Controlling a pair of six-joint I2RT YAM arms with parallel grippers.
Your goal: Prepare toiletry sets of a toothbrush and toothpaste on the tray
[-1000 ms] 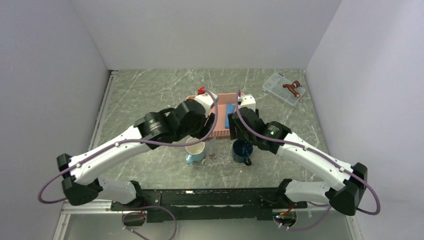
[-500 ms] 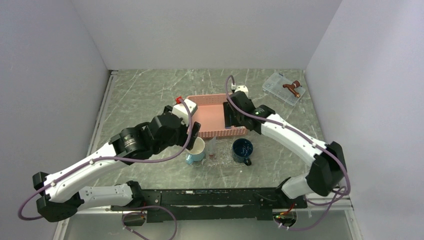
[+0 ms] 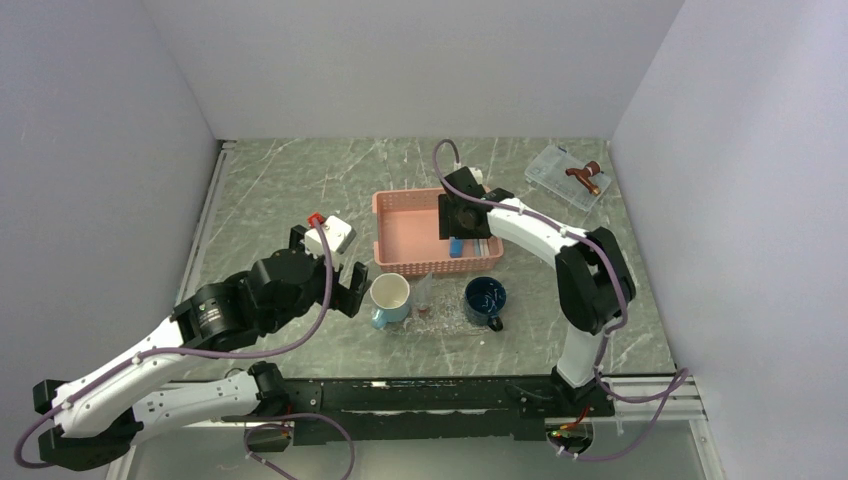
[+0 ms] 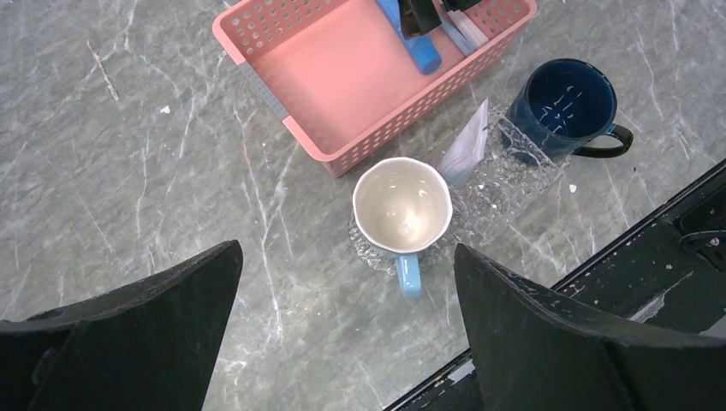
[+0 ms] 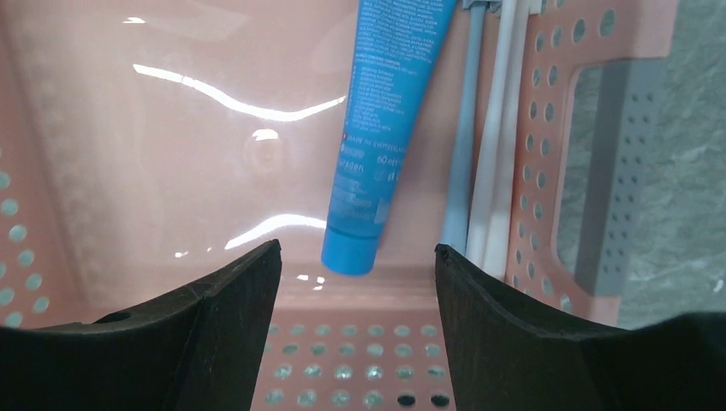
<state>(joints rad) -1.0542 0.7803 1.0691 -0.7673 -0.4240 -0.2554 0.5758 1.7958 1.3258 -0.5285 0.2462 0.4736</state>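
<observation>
In the pink basket [image 3: 410,232] a blue toothpaste [image 5: 385,111] tube lies beside several pale toothbrushes [image 5: 496,154] along the right wall. My right gripper [image 5: 357,248] hangs open inside the basket, and the tube's cap end sits between its fingertips, untouched. From the top view that right gripper [image 3: 458,235] is just behind the toothpaste [image 3: 456,247]. The clear tray [image 4: 505,184] sits in front of the basket. My left gripper [image 4: 347,248] is wide open and empty over bare table, left of the tray.
A white mug with a blue handle [image 4: 402,205] and a dark blue mug [image 4: 565,103] stand at the tray, with a pale flat item [image 4: 467,150] upright between them. A small clear box [image 3: 563,175] lies at the back right.
My left arm drew back from the basket toward the near left and its jaws opened wider. My right gripper swung further back and left into the basket, over the toothpaste.
</observation>
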